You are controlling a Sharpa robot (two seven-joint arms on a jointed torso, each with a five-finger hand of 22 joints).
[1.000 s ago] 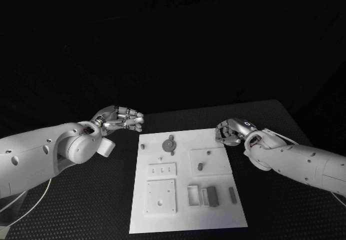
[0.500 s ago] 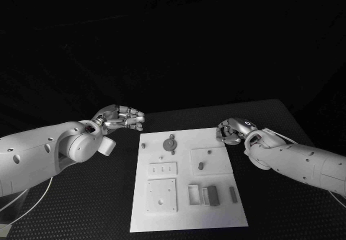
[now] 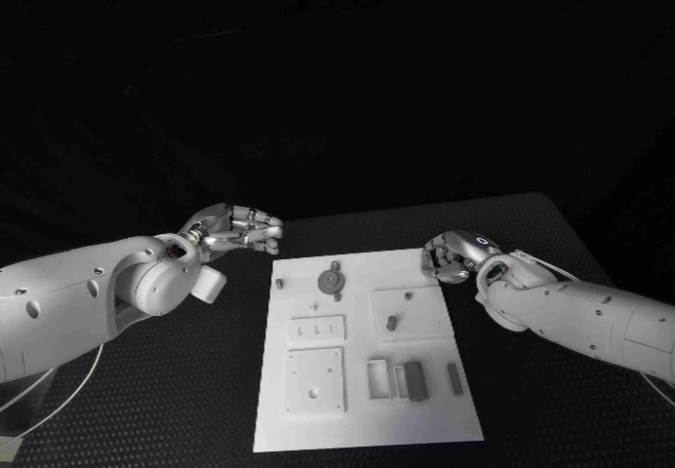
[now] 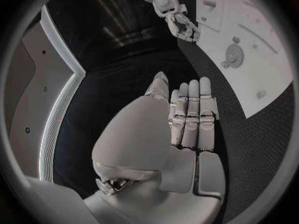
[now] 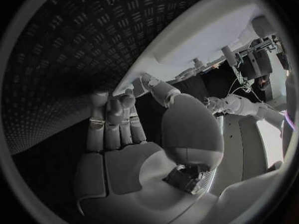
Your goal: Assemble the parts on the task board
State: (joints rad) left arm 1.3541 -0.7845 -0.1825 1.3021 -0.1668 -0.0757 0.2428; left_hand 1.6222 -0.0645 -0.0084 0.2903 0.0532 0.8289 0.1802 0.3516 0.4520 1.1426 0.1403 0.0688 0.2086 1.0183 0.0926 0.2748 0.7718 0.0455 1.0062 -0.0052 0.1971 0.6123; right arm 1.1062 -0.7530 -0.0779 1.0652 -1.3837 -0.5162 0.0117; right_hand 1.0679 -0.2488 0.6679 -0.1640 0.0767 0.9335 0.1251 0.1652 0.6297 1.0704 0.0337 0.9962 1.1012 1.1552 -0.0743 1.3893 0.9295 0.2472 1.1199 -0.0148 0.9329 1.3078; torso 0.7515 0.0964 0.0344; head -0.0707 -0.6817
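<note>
Head view: task board (image 3: 363,351) lies flat mid-table, long side running near to far, grey parts on it — round disc part (image 3: 331,282) at far end, small peg (image 3: 390,324) on a raised square right of centre, dark block (image 3: 414,380) and thin bar (image 3: 455,378) near the right near corner. Left hand (image 3: 236,231) hovers off the board's far left corner, fingers curled in, nothing in them. Right hand (image 3: 451,257) sits just off the board's far right edge, fingers curled, holding nothing visible. Left wrist view: left hand's fingers (image 4: 190,115) lie together and bent over black table (image 4: 249,149), empty; board's far end and the right hand (image 4: 179,24) seen beyond. Right wrist view: right hand (image 5: 118,122) fingers folded close beside the board edge (image 5: 187,50), not touching any part.
</note>
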